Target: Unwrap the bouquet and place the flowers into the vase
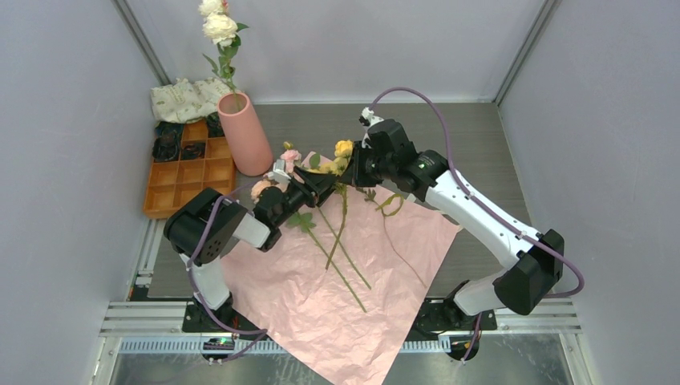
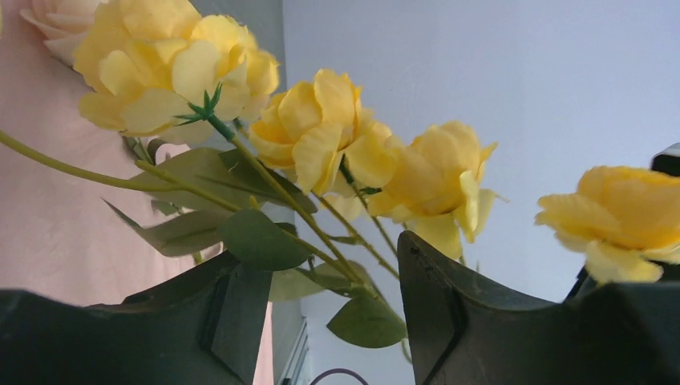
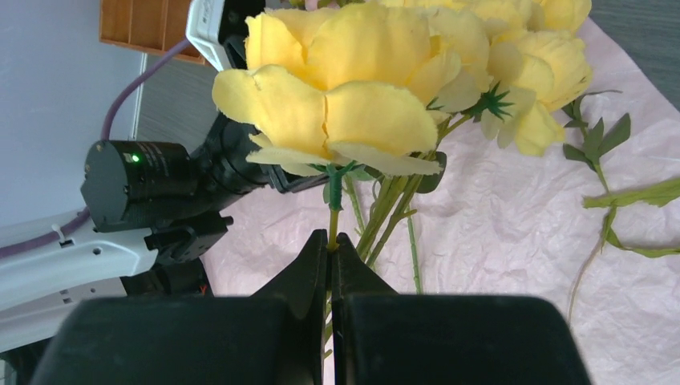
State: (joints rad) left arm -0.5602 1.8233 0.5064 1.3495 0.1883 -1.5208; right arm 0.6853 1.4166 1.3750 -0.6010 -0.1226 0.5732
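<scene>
Two arms meet above the pink paper point(image 1: 321, 313) on the worktop point(image 1: 465, 128); the vase point(image 1: 248, 140), back left, holds cream roses point(image 1: 218, 26). Left wrist: the left fingers point(image 2: 489, 321) stand wide, stems of the yellow flowers point(image 2: 321, 128) between them. Right wrist: the right fingers point(image 3: 309, 277) pinch one yellow flower's stem.
</scene>
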